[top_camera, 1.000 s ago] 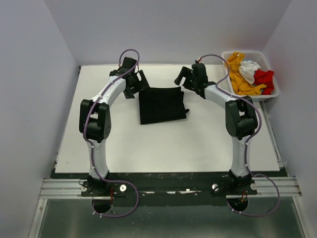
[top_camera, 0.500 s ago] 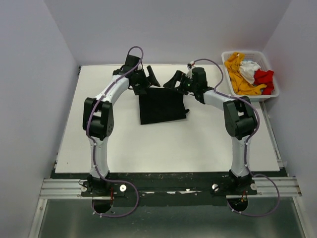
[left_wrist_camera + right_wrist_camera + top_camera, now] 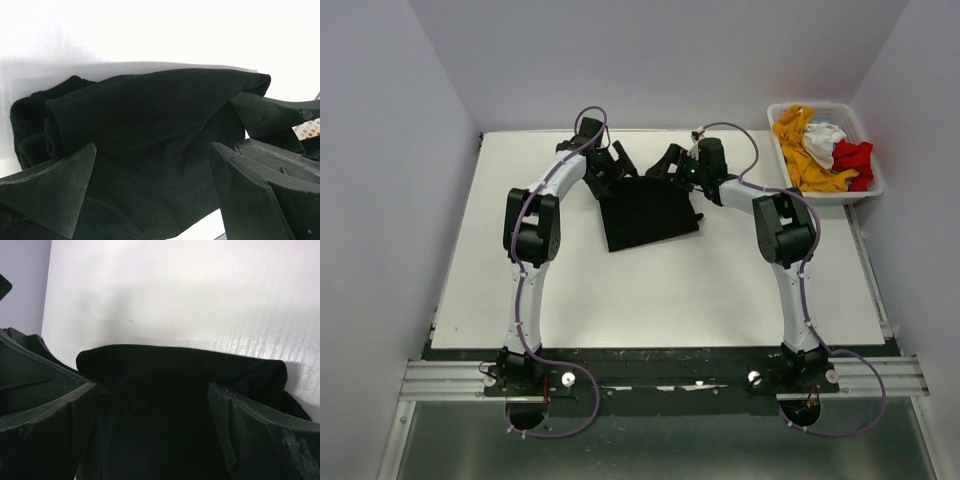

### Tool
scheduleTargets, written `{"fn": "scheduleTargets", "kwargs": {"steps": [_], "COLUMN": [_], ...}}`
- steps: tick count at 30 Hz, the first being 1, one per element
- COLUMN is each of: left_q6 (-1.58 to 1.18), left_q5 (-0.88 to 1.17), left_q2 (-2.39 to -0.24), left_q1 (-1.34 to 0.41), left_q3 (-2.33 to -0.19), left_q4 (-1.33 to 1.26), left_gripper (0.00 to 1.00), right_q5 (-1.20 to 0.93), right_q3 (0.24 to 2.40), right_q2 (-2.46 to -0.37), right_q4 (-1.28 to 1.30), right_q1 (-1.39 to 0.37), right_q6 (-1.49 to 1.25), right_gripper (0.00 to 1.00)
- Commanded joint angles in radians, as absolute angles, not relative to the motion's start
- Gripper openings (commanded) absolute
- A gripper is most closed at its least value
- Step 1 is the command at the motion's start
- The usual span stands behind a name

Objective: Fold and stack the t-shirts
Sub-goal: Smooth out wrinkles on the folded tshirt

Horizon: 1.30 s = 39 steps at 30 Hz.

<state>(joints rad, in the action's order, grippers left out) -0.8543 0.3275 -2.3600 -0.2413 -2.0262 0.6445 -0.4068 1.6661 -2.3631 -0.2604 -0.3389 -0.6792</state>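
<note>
Left wrist view: left gripper (image 3: pixel 150 185), jaws wide apart, one finger on either side of the far edge of the black t-shirt (image 3: pixel 150 110). The cloth sits in the gap but is not pinched. Whether the fingers touch the fabric cannot be told.

Right wrist view: right gripper (image 3: pixel 152 410), jaws likewise spread, straddling the same far edge further along. Nothing is clamped.

Top external view, working outward:
- Both arms reach forward and meet over the shirt's far edge, the two grippers near each other.
- Black t-shirt: one, lying flat as a compact, roughly square packet on the far middle of the white table (image 3: pixel 670 290), with a small bulge of cloth at its right side.
- White basket (image 3: pixel 828 198): at the far right corner, well apart from the black shirt.
- Contents of the basket: orange-yellow t-shirt (image 3: pixel 802 155), white t-shirt (image 3: pixel 825 135) and red t-shirt (image 3: pixel 853 160), all bundled and unfolded.

Progress, as a judgement: early. The black shirt looks partly folded, and the open jaws are placed as if to take its far edge for one more fold. Three shirts are untouched, and no stack has been started.
</note>
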Motion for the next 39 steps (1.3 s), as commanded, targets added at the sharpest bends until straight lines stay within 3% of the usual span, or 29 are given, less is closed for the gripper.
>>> {"fn": "scheduleTargets", "kwargs": {"steps": [1,8,12,18,23,34,39], "left_q6": [-0.868,-0.792,-0.754,-0.774,-0.777,-0.817,-0.811], "left_q5": [0.315,0.32,0.204,0.216,0.246,0.447,0.374], "left_q2": [-2.342,-2.231,-2.009,-1.783,-1.781,-1.973,-2.042], "left_q1": [-0.228,-0.229,-0.288,-0.323,-0.333,-0.343,-0.362], "left_q3": [-2.028,-2.075,-1.84,-1.496,-1.427,-1.43,-1.447], "left_q4": [0.689,0.768,0.709,0.537,0.49,0.369,0.464], "left_gripper": [0.99,0.99,0.99,0.99,0.99,0.99,0.99], "right_q5": [-0.36,-0.327,-0.315,-0.494,-0.613,-0.433,-0.414], "right_q3": [1.669,1.567,1.378,1.165,1.13,1.085,1.041], "right_q2": [-2.374,-2.128,-1.951,-1.829,-1.889,-2.039,-2.034], "right_q4": [-0.183,-0.12,-0.178,-0.274,-0.361,-0.299,-0.307], "right_q1": [-0.325,-0.325,-0.325,-0.343,-0.365,-0.365,-0.365], "right_q6": [-0.62,-0.524,-0.522,-0.553,-0.598,-0.571,-0.583], "right_gripper": [1.0,1.0,1.0,1.0,1.0,1.0,1.0]}}
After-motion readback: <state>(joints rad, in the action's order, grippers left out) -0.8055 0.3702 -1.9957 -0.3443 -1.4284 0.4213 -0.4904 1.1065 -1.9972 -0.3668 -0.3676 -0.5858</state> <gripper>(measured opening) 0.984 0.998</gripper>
